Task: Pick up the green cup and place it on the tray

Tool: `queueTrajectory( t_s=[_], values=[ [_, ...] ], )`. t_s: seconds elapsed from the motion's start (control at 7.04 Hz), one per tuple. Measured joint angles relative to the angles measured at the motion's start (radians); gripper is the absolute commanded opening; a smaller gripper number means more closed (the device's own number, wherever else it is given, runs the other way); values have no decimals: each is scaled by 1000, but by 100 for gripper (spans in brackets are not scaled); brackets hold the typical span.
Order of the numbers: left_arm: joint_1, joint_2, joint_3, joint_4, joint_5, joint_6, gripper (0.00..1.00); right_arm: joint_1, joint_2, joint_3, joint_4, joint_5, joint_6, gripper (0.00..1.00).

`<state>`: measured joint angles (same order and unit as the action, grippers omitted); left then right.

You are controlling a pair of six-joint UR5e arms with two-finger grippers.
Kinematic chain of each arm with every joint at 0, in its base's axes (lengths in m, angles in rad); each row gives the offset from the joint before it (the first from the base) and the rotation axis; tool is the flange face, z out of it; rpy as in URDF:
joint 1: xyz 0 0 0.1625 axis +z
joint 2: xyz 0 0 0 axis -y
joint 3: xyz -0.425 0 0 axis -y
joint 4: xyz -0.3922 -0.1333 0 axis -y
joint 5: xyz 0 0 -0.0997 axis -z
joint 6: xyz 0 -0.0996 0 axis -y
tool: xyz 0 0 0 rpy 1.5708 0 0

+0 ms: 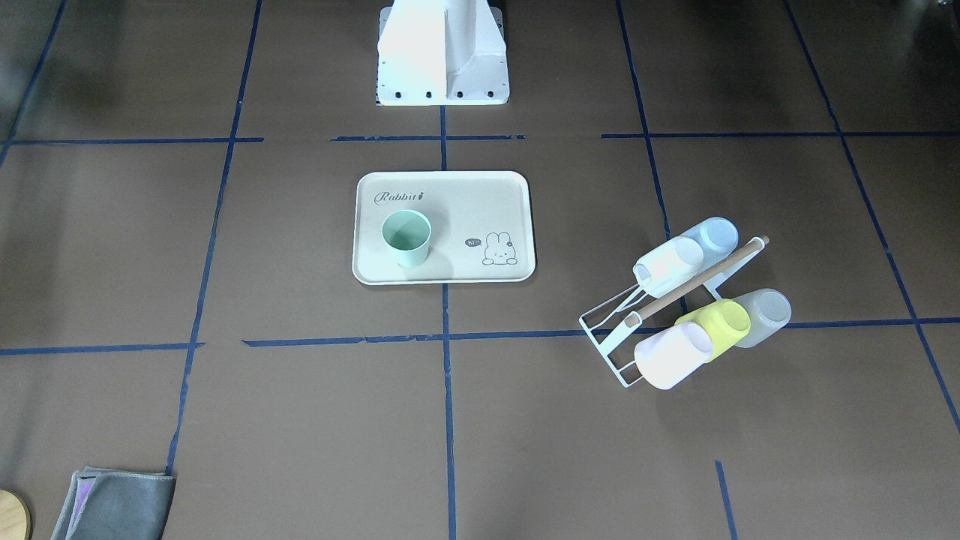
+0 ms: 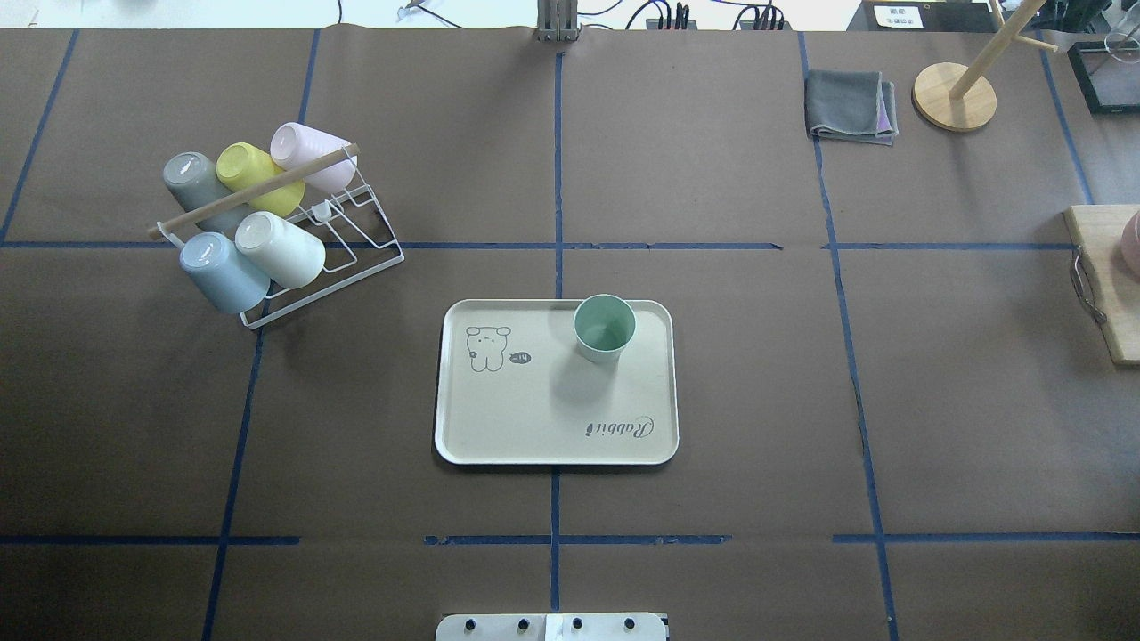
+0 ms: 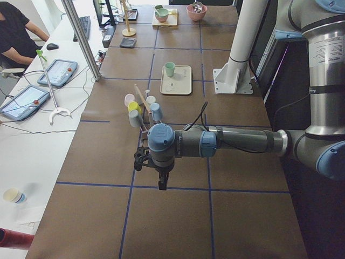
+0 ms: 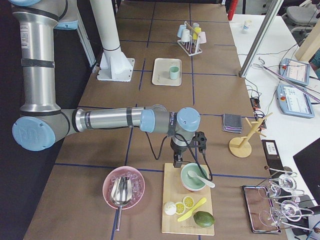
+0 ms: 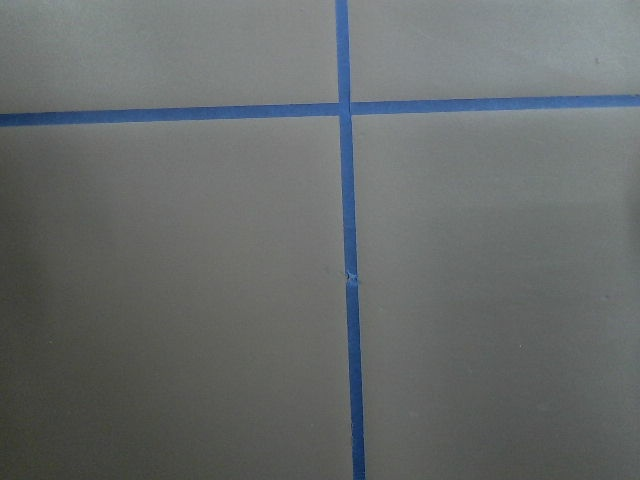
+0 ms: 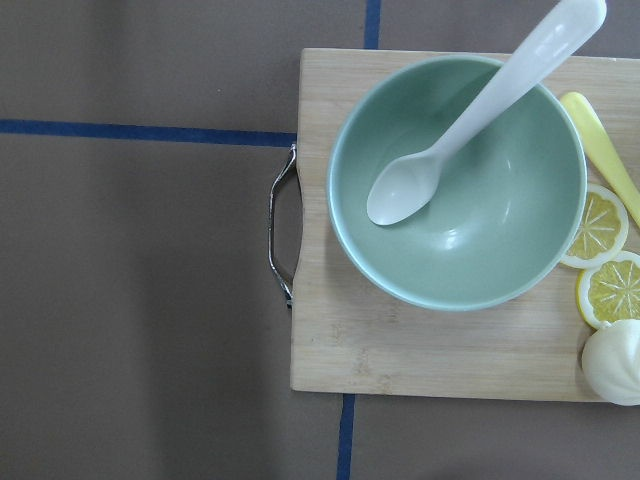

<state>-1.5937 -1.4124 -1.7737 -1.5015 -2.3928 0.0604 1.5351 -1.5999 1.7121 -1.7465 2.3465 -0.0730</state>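
Note:
The green cup [image 1: 406, 236] stands upright and empty on the cream tray [image 1: 465, 202], near its "Rabbit" script. The overhead view shows the cup [image 2: 604, 328] in the far right part of the tray [image 2: 534, 409]. Both also show small in the left view, cup [image 3: 170, 68] on tray [image 3: 181, 86], and in the right view, cup [image 4: 173, 72] on tray [image 4: 161, 75]. My left gripper [image 3: 160, 183] hangs over bare table far from the tray. My right gripper [image 4: 177, 162] hangs over a cutting board far from the tray. I cannot tell whether either is open or shut.
A white wire rack [image 2: 356, 240] holds several cups, among them a yellow-green one [image 2: 249, 174] and a pale blue one [image 2: 223, 271]. A grey cloth [image 2: 850, 107] and a wooden stand [image 2: 955, 93] lie far right. A wooden board [image 6: 400, 340] bears a green bowl [image 6: 500, 230] with a spoon.

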Motion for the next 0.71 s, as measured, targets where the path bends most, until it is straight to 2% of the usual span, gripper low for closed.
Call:
queueTrajectory(
  t_s=[0.71],
  values=[
    [17,11,24,20,36,0,100,2,-14,31,8,-15,-4,100]
  ],
)
